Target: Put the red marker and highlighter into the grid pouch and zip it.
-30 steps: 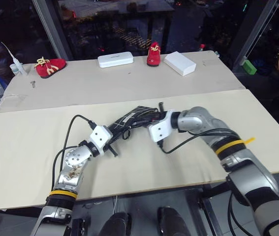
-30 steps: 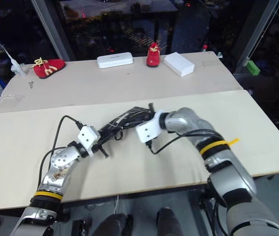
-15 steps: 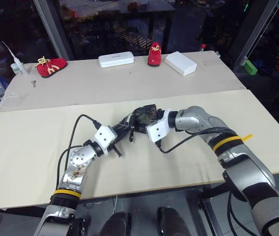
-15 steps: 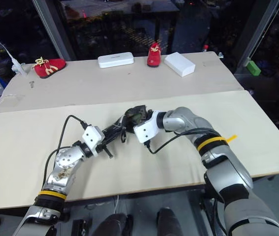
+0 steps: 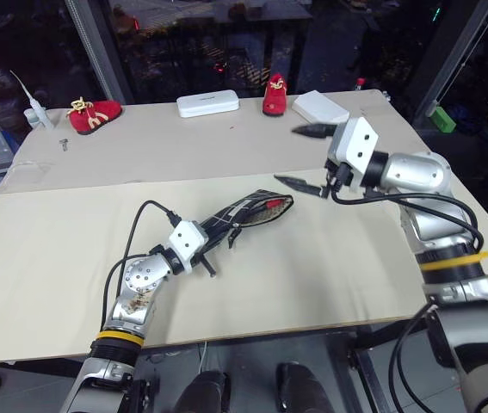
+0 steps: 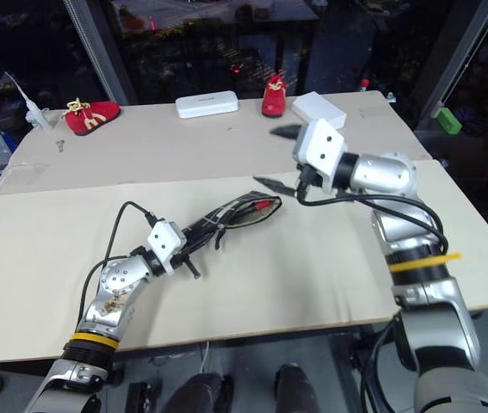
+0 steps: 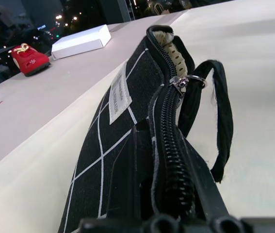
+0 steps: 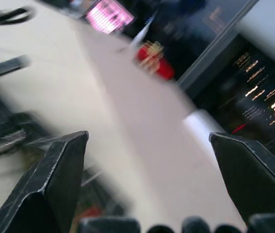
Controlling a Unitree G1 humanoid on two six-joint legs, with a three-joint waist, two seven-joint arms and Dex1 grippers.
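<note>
Right pincer (image 5: 305,157) | you released, withdrew, jaws apart | left pincer (image 5: 213,234) clamped on grid pouch (image 5: 248,212) | red marker (image 5: 272,204) inside; zip pending

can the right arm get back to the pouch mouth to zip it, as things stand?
Probably yes. The right tool hangs open above the table, off the grid pouch, with nothing between them. The left tool clamps the pouch's near end, leaving the open mouth toward the right arm.

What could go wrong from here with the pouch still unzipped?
The grid pouch lies open-mouthed, red marker showing at the opening; it might slide out if the left gripper, shut on the pouch's end, tilts it. The right gripper, open and lifted away, may struggle to catch the small zipper pull.
</note>
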